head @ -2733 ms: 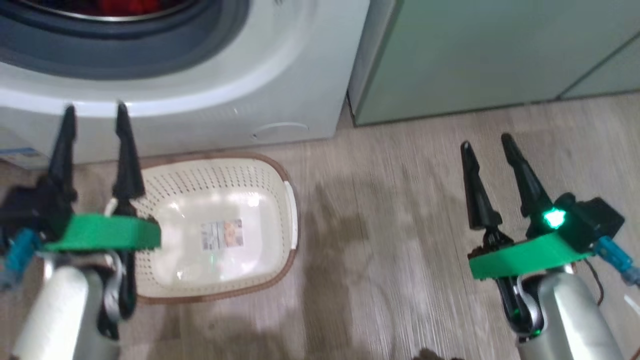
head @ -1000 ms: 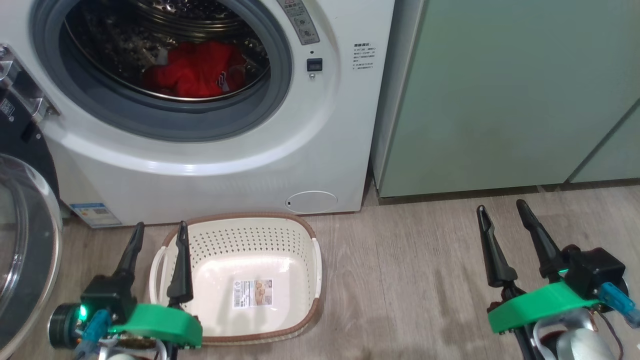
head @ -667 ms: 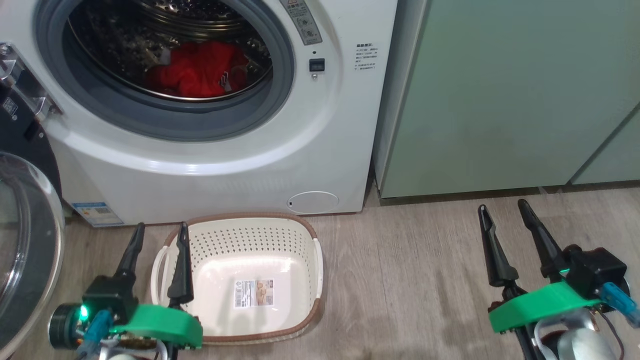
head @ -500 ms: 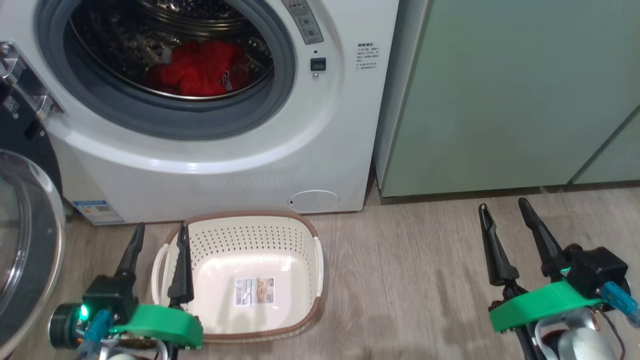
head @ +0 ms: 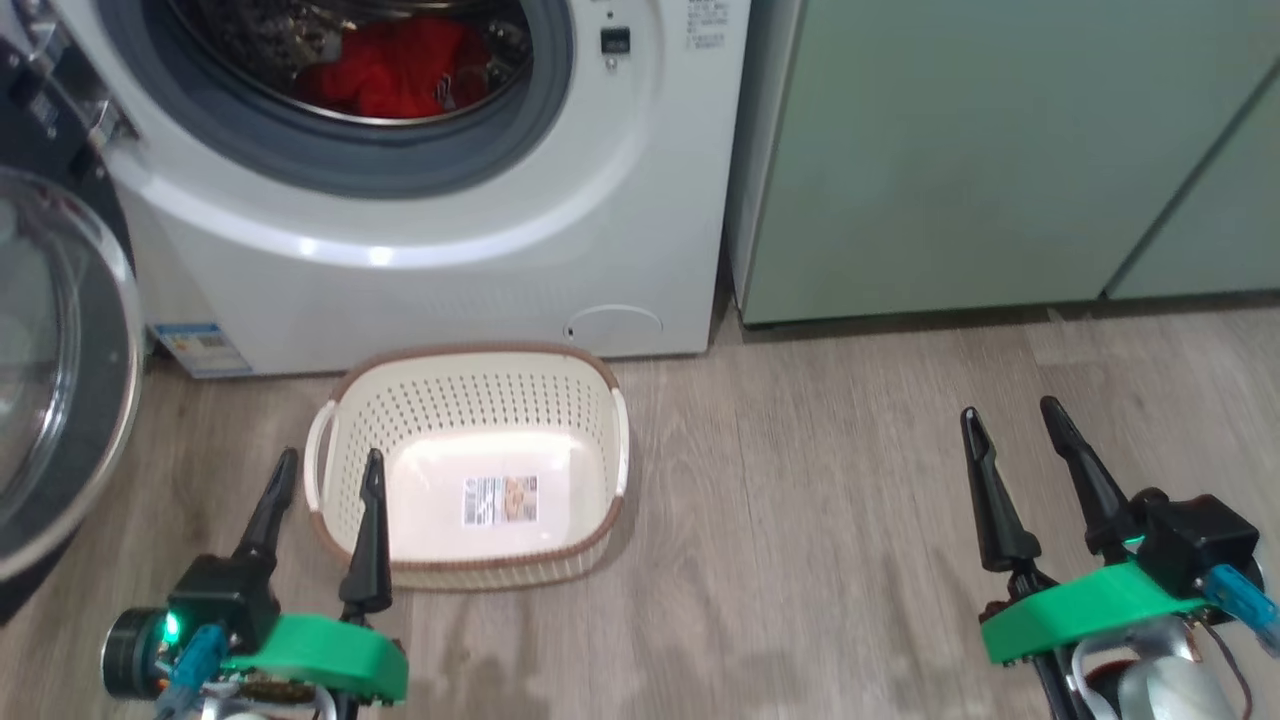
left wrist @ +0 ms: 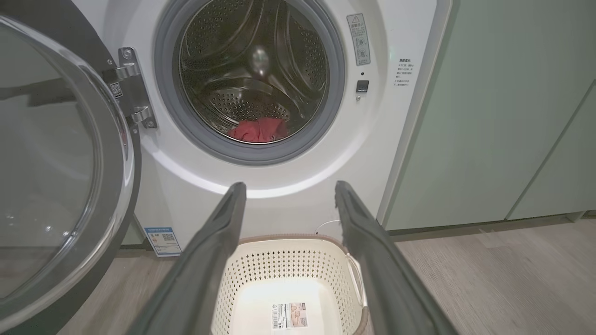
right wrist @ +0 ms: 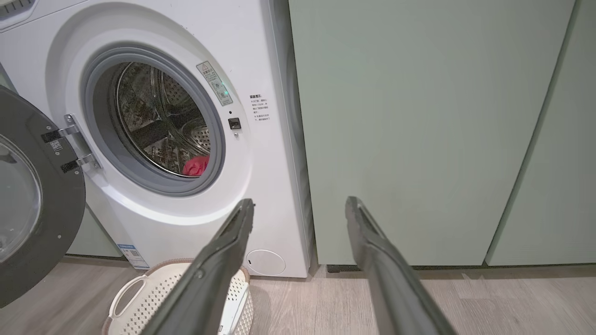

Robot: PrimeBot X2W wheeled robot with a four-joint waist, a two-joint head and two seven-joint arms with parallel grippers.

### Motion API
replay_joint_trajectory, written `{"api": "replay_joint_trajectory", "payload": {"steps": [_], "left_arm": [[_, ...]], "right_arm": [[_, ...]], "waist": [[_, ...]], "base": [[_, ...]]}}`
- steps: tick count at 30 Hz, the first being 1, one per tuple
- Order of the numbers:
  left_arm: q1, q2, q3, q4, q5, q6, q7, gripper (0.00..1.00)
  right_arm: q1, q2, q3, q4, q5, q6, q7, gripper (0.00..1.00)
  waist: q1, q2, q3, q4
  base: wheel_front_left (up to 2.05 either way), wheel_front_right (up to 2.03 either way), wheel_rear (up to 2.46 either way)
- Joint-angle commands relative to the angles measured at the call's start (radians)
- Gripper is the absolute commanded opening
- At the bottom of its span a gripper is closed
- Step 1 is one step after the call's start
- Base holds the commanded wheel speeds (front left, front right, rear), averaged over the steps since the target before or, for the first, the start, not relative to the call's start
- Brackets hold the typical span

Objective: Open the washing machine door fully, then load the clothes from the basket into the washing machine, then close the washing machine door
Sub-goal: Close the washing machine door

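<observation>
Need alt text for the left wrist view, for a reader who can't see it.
A white washing machine stands with its door open at the view's left and red clothes in the drum. Below, the cream basket sits empty on the floor, framed by the open left end effector.

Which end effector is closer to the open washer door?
Left. The left end effector sits beside the basket, just right of the washing machine door. The right end effector is far off, over the floor before the green cabinets.

Washing machine door (left wrist: 51, 167) open at left, red clothes (left wrist: 259, 130) in drum (left wrist: 260, 60), cream basket (left wrist: 288, 263) below, left hand (left wrist: 289, 187) spread wide
</observation>
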Motion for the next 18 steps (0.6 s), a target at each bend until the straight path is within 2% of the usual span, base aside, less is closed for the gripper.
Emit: {"api": "replay_joint_trajectory", "payload": {"steps": [1, 7, 18], "left_arm": [[-0.033, 0.015, 0.037, -0.038, -0.003, 0.000, -0.013, 1.00], [-0.033, 0.017, 0.039, -0.042, -0.004, 0.003, -0.013, 1.00], [-0.031, 0.020, 0.035, -0.046, -0.008, 0.008, -0.013, 1.00]], "right_arm": [[-0.015, -0.003, 0.021, -0.036, 0.007, 0.000, -0.002, 1.00], [-0.016, -0.003, 0.020, -0.034, 0.009, 0.000, -0.004, 1.00], [-0.016, -0.003, 0.019, -0.029, 0.011, 0.000, -0.008, 1.00]], "waist": [[0.0000, 0.0000, 0.001, 0.000], [0.0000, 0.0000, 0.004, 0.001], [0.0000, 0.0000, 0.005, 0.004]], "base": [[-1.33, 1.33, 0.00], [-0.85, 0.85, 0.00], [0.00, 0.00, 0.00]]}}
